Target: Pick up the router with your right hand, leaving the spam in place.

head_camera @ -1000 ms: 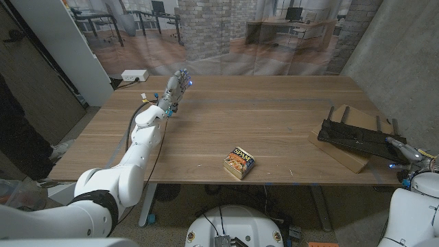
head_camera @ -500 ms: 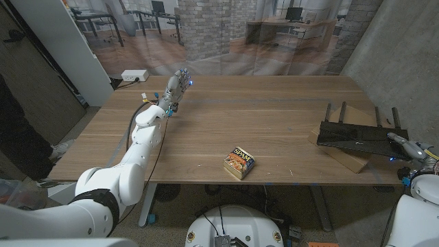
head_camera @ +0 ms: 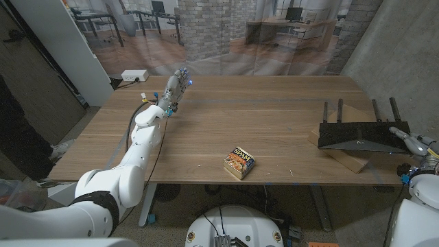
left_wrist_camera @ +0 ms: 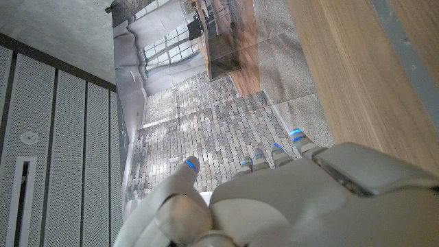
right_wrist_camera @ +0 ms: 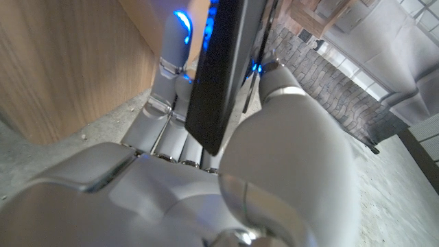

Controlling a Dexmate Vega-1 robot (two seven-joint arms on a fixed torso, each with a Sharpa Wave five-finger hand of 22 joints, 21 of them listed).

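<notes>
The black flat router with four upright antennas (head_camera: 362, 136) is held up over the right end of the wooden surface (head_camera: 274, 116), its body tilted up on edge so that its broad face looks toward the camera, with its lower part over a flat brown cardboard box (head_camera: 343, 156). The right hand (head_camera: 411, 143) grips it at its right end. In the right wrist view the fingers (right_wrist_camera: 168, 103) lie along one side of the thin black router (right_wrist_camera: 223, 65) and the thumb presses the other side, so the slab is pinched between them, with blue lights glowing at the fingertips.

The small rectangular blue and yellow spam tin (head_camera: 239, 162) stands on the surface near the front edge, well apart from the right fingers and to their left, untouched.

The left hand (head_camera: 175, 88) is stretched out over the far left part of the surface, well apart from both the tin and the router. In the left wrist view its fingers (left_wrist_camera: 274, 152) reach straight out, slightly apart, with nothing between them, in front of the printed backdrop.

A white power strip (head_camera: 134, 75) lies on the back left corner of the wooden surface.
</notes>
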